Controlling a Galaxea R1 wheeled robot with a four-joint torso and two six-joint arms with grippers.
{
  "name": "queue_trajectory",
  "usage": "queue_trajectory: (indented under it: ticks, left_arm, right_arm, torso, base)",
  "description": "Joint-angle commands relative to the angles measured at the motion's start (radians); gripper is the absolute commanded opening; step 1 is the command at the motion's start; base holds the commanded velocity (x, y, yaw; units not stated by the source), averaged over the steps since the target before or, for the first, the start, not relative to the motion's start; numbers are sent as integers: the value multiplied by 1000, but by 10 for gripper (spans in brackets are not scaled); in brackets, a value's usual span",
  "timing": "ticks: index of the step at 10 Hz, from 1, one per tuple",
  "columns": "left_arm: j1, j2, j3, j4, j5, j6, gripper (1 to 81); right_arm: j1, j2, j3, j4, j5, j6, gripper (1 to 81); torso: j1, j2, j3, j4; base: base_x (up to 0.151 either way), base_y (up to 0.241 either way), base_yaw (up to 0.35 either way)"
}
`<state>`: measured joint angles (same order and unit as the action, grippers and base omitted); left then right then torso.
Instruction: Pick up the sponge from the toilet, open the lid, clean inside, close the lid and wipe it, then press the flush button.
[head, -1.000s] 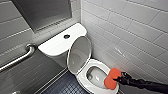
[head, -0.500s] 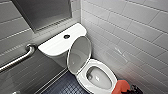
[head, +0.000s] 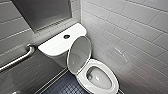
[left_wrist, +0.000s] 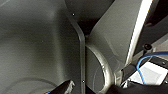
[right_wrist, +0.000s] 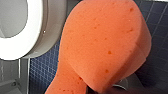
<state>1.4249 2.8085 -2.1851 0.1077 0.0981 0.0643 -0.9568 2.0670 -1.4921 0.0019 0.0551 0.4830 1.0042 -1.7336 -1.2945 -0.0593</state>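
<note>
The white toilet (head: 83, 79) stands against the tiled wall with its lid (head: 78, 56) raised and leaning back on the tank (head: 53, 46). The bowl is open. The dark round flush button (head: 66, 36) sits in the middle of the tank top. In the right wrist view the orange sponge (right_wrist: 105, 45) looms large, with my right gripper shut on it. It hangs above the blue tiled floor, beside the toilet's white seat rim (right_wrist: 35, 30). In the left wrist view a dark fingertip (left_wrist: 65, 87) shows in front of grey surfaces, with nothing between the jaws.
A metal grab bar (head: 20, 58) runs along the wall left of the tank. A dark panel (head: 45, 12) hangs above the tank. The white tiled wall (head: 130, 37) stands close on the toilet's right. Blue mosaic floor (head: 65, 86) lies to the left of the bowl.
My right arm with the sponge, earlier at the bowl's right rim in the head view, has drawn back out of that picture. The toilet and lid have not moved.
</note>
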Motion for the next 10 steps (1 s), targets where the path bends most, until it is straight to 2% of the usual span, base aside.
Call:
queue_trajectory:
  ticks: [1, 3, 4, 8, 10]
  left_arm:
    - [15, -4, 36, -2, 91, 5, 811]
    - [13, -6, 39, -2, 91, 5, 811]
    - [13, -7, 39, -2, 91, 5, 811]
    - [12, -9, 39, -3, 88, 5, 811]
    - [10, -12, 39, -3, 88, 5, 811]
  right_arm:
    - [-49, -210, 199, -60, 32, -14, 10]
    - [14, -238, 288, -102, 17, -14, 10]
    - [58, -230, 299, -102, -9, -14, 10]
    - [268, -83, 261, -97, -164, -6, 10]
    - [397, -5, 228, -95, -274, -3, 10]
  torso:
    - [0, 0, 0, 0]
    - [0, 0, 0, 0]
    - [0, 0, 0, 0]
    - [0, 0, 0, 0]
    - [0, 0, 0, 0]
  base:
    - [0, 0, 0]
    - [0, 0, 0]
    - [0, 0, 0]
    - [0, 0, 0]
    - [0, 0, 0]
